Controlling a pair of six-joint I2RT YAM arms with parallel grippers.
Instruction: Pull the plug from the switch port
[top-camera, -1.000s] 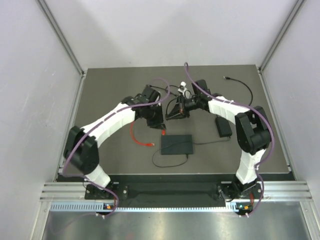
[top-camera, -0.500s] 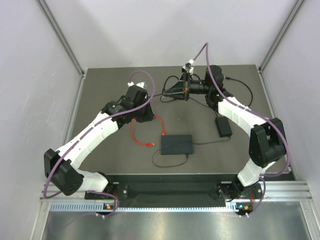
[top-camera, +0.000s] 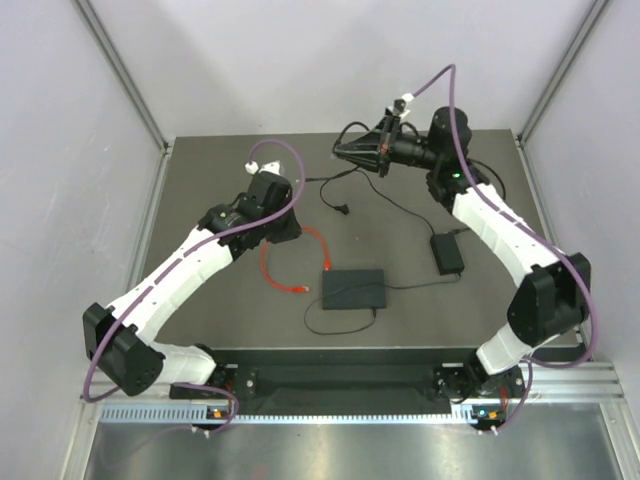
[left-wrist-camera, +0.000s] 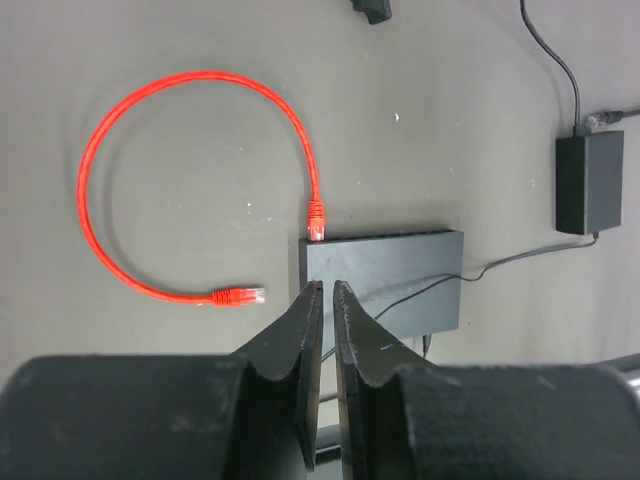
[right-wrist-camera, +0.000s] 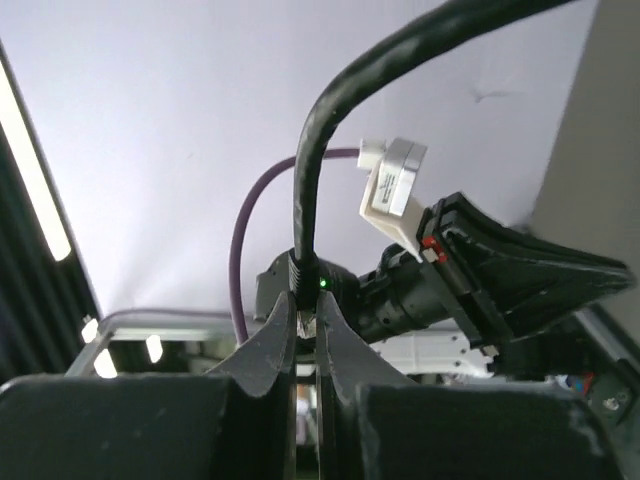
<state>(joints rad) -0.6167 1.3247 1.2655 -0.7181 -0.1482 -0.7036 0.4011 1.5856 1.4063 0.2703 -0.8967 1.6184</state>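
The left tool (left-wrist-camera: 327, 286), pressed together and empty, hangs near the left end of the switch (left-wrist-camera: 395, 262), which lies near-centre on the desk (left-wrist-camera: 200, 60) with a red plug (left-wrist-camera: 316, 216) apparently seated at its far-left corner. Spread the tool, straddle that plug and pull straight along the port axis. The right tool (right-wrist-camera: 305, 300), raised at the far side, pinches a black plug (right-wrist-camera: 301, 270).

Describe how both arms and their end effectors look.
The left arm and right arm have white curved links between bulky black joints. A purple cable loops loosely along each. The left end effector and right end effector are black, each with two tapered fingers.
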